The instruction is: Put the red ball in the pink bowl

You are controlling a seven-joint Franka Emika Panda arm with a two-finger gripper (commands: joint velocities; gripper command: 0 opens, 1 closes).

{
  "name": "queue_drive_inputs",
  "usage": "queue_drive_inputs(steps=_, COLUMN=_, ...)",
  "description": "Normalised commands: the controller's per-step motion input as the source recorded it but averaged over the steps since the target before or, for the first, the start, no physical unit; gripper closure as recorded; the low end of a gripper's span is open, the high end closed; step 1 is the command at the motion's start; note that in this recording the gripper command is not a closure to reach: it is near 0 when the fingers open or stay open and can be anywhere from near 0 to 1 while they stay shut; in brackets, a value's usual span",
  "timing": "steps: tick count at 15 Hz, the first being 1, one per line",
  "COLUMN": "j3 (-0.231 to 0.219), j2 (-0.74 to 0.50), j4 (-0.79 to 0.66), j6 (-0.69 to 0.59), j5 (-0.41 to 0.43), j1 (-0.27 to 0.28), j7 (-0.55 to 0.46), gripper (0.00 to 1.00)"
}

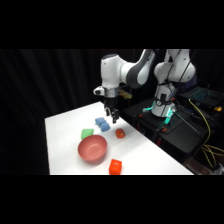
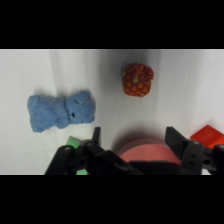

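The red ball (image 1: 120,133) (image 2: 137,79), a small red-orange lump, lies on the white table (image 1: 65,125) behind the pink bowl (image 1: 92,149) (image 2: 145,150). My gripper (image 1: 112,118) (image 2: 132,137) hangs above the table to the ball's upper left, beside a blue plush. In the wrist view its two black fingers (image 2: 177,140) stand apart with nothing between them; the ball lies beyond them and the bowl's rim shows below.
A blue plush toy (image 1: 102,124) (image 2: 60,111) lies left of the ball. A green block (image 1: 87,133) (image 2: 73,142) sits beside the bowl. An orange-red cube (image 1: 115,166) (image 2: 207,135) rests near the table's front edge. Dark equipment and cables stand at right.
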Motion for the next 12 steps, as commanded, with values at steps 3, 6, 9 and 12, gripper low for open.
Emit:
queue_drive_inputs(steps=3, j3=0.036, j2=0.11, j4=-0.16, j6=0.37, j5=0.113, j1=-0.011, j7=0.05, gripper=0.00)
queue_drive_inputs(steps=6, j3=0.091, j2=0.20, j4=-0.04, j6=0.37, j5=0.211, j1=0.017, j7=-0.06, gripper=0.00)
queue_drive_inputs(steps=9, j3=0.092, j2=0.26, j4=0.01, j6=0.31, j5=0.189, j1=0.028, j7=-0.06, gripper=0.00)
queue_drive_inputs(steps=12, j3=0.088, j2=0.26, j4=0.03, j6=0.26, j5=0.179, j1=0.009, j7=-0.09, gripper=0.00)
